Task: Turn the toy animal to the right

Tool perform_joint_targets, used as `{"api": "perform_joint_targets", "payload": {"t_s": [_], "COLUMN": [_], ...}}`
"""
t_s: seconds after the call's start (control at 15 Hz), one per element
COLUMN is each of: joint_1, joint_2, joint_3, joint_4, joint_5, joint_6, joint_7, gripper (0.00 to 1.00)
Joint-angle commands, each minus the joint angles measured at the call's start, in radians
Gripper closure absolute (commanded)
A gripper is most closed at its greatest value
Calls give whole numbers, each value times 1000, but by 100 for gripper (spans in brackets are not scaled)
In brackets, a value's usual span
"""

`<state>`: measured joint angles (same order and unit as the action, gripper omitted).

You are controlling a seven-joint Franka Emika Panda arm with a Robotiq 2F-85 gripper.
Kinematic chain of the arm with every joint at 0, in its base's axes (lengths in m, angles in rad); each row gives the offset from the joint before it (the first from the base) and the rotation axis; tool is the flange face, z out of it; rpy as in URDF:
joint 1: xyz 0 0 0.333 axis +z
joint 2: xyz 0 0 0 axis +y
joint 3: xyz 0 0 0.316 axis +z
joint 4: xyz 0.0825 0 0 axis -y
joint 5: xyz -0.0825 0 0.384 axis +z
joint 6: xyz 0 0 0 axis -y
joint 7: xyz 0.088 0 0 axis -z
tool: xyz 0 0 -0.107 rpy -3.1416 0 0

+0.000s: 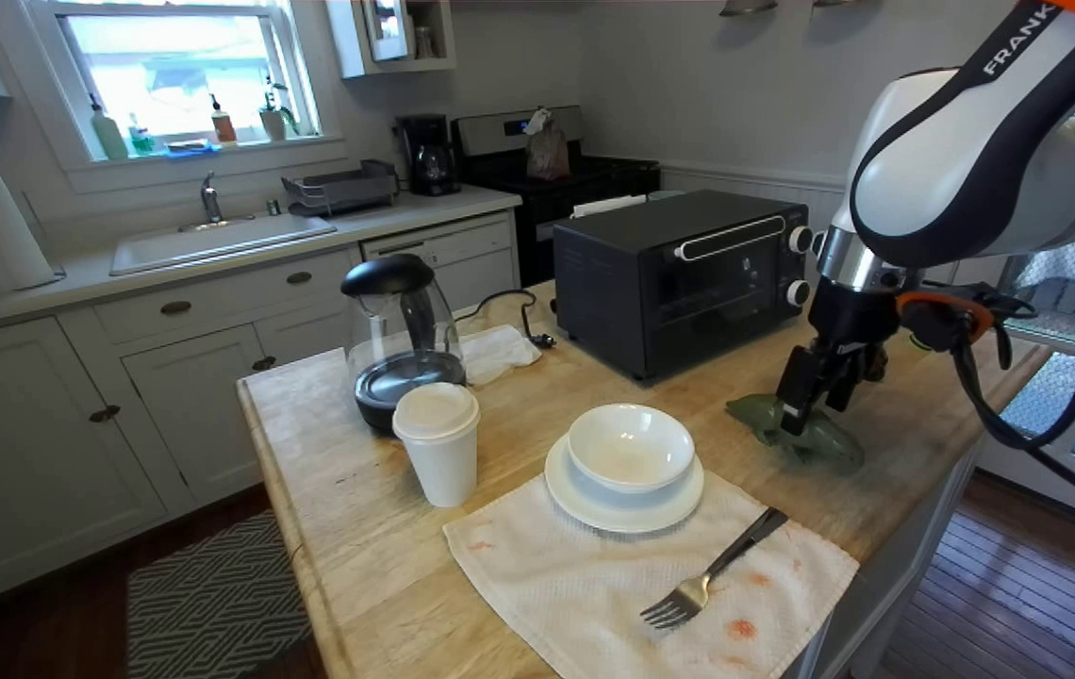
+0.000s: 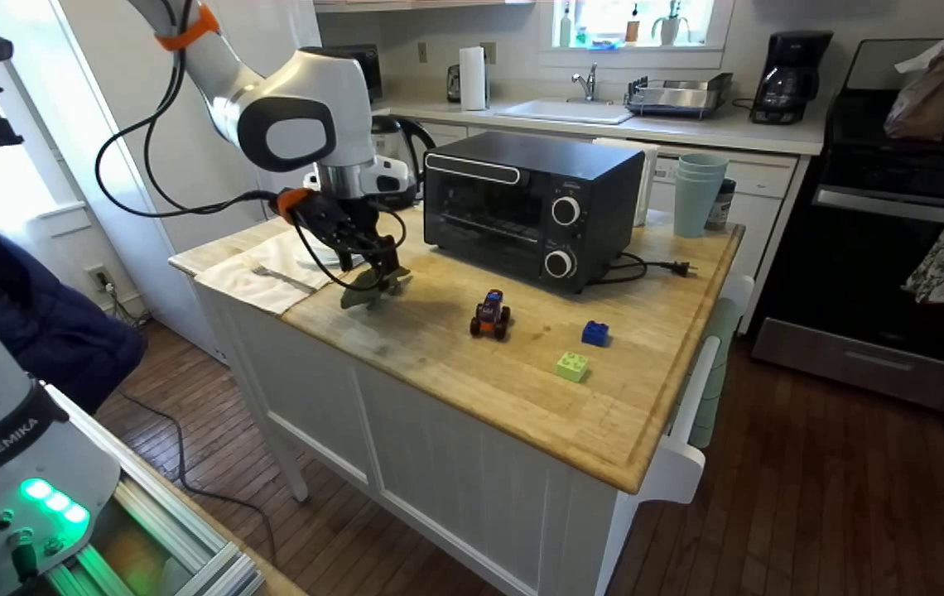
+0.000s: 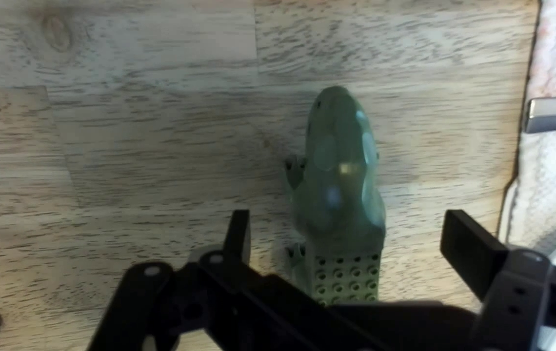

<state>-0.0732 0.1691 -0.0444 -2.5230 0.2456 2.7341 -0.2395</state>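
Observation:
The toy animal [image 3: 339, 195] is dark green and elongated, with small feet at one side and a studded back part. In the wrist view it lies lengthwise up the picture, its rear hidden behind the gripper's body. My gripper [image 3: 348, 234] is open, one finger on each side of the toy, with bare wood showing between each finger and the toy. In an exterior view the gripper [image 1: 817, 411] points down over the middle of the toy [image 1: 835, 441]. In an exterior view the gripper [image 2: 381, 281] partly hides the toy [image 2: 358, 298].
A white bowl [image 1: 632, 448] on a plate [image 1: 627, 521] and a fork [image 1: 717, 571] stand on a cloth [image 1: 547, 585] beside the toy. The black toaster oven [image 1: 679, 283] stands behind. A toy truck [image 2: 490, 314], blue block [image 2: 594, 333] and yellow-green block [image 2: 571, 366] lie on the table.

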Motion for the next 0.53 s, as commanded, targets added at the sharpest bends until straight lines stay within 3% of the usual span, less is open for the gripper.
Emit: {"api": "perform_joint_targets", "payload": {"t_s": [0.0,0.13,0.2,0.27,0.47], "joint_1": [-13,-15,-16,-17,-17], "joint_2": [26,29,30,30,30], "joint_3": [14,14,14,15,13], "joint_4": [33,37,40,42,44], "joint_5": [-18,-21,-21,-20,-21], "joint_6": [-23,-25,-27,-28,-29], "joint_7": [25,26,25,22,26], "gripper": [0,0,8,28,50]}}
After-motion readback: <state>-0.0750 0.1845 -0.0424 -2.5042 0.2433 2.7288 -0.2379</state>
